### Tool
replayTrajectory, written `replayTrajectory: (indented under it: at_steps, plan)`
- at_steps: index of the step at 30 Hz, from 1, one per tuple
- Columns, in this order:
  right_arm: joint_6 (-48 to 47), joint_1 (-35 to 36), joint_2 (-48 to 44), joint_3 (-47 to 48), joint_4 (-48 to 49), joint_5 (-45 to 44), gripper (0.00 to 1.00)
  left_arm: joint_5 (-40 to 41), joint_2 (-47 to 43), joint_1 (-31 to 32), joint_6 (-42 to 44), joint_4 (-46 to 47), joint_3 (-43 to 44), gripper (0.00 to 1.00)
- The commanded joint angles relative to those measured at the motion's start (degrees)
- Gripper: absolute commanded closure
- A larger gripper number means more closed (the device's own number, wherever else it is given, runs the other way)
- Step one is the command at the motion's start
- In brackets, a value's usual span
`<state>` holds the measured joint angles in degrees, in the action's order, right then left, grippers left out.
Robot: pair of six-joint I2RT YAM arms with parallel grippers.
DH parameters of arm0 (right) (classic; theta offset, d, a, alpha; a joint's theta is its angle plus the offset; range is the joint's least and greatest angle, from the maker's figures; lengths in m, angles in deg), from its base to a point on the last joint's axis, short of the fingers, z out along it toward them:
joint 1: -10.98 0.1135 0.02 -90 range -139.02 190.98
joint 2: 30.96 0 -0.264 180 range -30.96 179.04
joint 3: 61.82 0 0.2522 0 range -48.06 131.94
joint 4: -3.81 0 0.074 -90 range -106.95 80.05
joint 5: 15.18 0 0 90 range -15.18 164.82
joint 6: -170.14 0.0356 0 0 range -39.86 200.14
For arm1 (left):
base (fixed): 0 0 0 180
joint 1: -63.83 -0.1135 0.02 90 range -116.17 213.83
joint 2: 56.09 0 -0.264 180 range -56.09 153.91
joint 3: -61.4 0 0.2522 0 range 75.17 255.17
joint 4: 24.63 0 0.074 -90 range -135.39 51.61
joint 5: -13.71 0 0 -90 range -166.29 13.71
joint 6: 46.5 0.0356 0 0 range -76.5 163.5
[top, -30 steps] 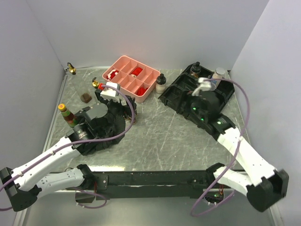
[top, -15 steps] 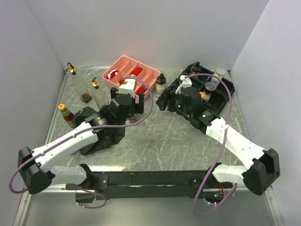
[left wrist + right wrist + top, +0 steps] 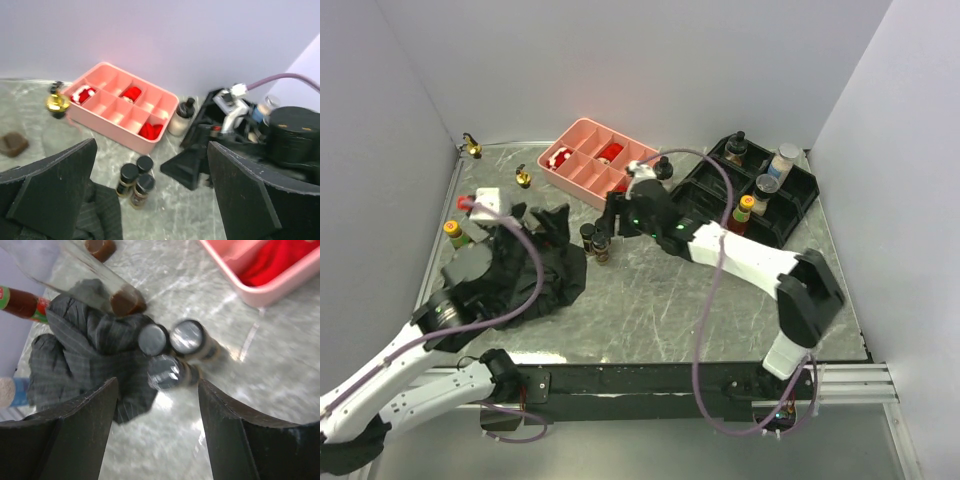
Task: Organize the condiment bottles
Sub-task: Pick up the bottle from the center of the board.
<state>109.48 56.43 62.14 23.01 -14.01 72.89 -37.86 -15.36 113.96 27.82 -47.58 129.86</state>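
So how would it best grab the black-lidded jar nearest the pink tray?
Likely from straight above, pinching the black lid of that jar. It stands upright, packed close beside its two neighbours, so side approaches are mostly blocked; the round lid is exposed.

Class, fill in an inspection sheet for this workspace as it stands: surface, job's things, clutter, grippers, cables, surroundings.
Surface: marbled grey table.
Job's things: three black-lidded jars clustered at the edge of the black cloth; four bottles in the black rack; two gold-spouted bottles at the far left.
Clutter: pink tray with red pieces.
Grippers: left gripper open; right gripper open over the jars.
Cables: purple cable on each arm.
Surroundings: plain walls.
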Motion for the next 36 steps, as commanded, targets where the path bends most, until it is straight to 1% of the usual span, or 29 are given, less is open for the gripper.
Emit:
replayTrajectory:
  at_steps: [1,2,3,6,11,18,36]
  plan:
    - [-0.7,3.5,7.5,9.7,-1.9,-4.8,0.28,3.9,-6.3,0.3,3.6,2.3,-5.9,0.01]
    - [-1.0,4.0,8.7,10.8,-2.9,-6.2,0.29,4.0,-7.9,0.2,3.7,4.0,-7.1,0.03]
    - [-1.6,4.5,9.7,11.8,-4.8,-9.0,0.29,3.7,-10.7,0.2,3.6,4.7,-9.4,0.04]
    - [-2.4,5.9,12.9,15.1,-8.0,-13.3,0.3,2.0,-13.7,0.2,4.3,7.2,-10.8,0.04]
    - [-2.7,7.4,15.4,17.4,-12.1,-17.7,0.31,3.4,-13.3,0.2,3.6,6.0,-10.0,0.04]
    - [-2.7,7.8,17.3,18.2,-14.3,-17.8,0.32,2.9,-13.0,0.2,3.7,5.8,-9.7,0.04]
    - [-5.6,7.8,20.3,18.8,-11.2,-15.4,0.39,4.5,-13.8,0.2,4.5,5.9,-10.0,0.03]
